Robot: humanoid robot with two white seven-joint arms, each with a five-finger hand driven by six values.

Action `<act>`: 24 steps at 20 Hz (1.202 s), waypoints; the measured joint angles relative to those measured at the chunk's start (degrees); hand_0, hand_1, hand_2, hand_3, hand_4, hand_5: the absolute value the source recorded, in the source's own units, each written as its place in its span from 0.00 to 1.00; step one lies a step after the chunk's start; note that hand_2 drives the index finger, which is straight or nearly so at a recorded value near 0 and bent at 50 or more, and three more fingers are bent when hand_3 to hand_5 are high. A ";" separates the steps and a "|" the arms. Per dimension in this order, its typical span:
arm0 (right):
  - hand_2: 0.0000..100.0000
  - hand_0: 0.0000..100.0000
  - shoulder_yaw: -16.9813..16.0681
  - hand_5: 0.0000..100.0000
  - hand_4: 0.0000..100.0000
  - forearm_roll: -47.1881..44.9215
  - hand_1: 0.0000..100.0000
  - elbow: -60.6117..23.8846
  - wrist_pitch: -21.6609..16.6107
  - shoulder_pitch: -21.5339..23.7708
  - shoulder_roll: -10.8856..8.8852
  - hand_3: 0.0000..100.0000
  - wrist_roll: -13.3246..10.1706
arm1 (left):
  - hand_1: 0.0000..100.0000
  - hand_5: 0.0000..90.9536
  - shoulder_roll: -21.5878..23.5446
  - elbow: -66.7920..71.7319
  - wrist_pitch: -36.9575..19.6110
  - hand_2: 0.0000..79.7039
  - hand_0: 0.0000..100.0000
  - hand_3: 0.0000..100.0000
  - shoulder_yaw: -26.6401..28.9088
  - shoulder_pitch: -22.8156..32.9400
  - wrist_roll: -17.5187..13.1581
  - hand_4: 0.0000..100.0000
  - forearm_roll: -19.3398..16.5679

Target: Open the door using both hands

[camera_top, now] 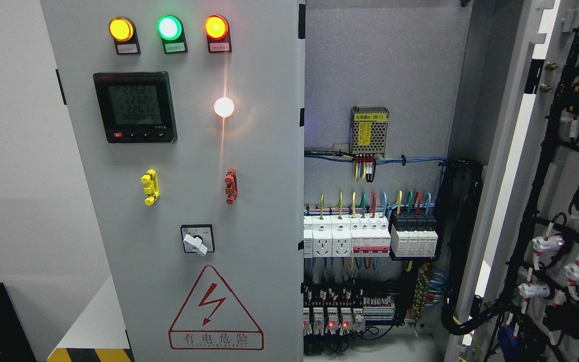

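Left door (189, 201): closed, filling the left-centre of the head view; it carries the controls so they can be read and worked without exposing live wiring
Right door (546, 191): swung wide open at the right edge, its inner face turned to the camera with black cable looms clipped along it
Cabinet interior (380, 75): exposed between the two doors, grey back panel with parts mounted in tiers
Robot hand: neither left nor right shows anywhere in the view, so their state cannot be told
Task progress: judged half done, one leaf open and one leaf shut
Indicator lamps (169, 27): three in a row at the top, yellow, green and orange-red, all lit
White lamp (223, 106): one, lit, below the row
Meter (134, 106): one, digital display lit
Link switches: two, a yellow link switch and a red link switch, mounted upright at mid height, likely placed for switching circuits
Rotary switch (197, 240): one, white knob tilted
Warning triangle (215, 309): one, red lightning bolt
Power supply (369, 130): one, perforated case, high on the back panel
Sockets (331, 246): two, side by side in the breaker row
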 measured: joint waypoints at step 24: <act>0.00 0.19 4.03 0.00 0.00 -0.34 0.00 -2.49 3.55 -21.66 -0.23 0.00 -0.02 | 0.00 0.00 -2.59 0.01 -0.14 0.00 0.00 0.00 -0.08 -0.16 2.83 0.00 -1.60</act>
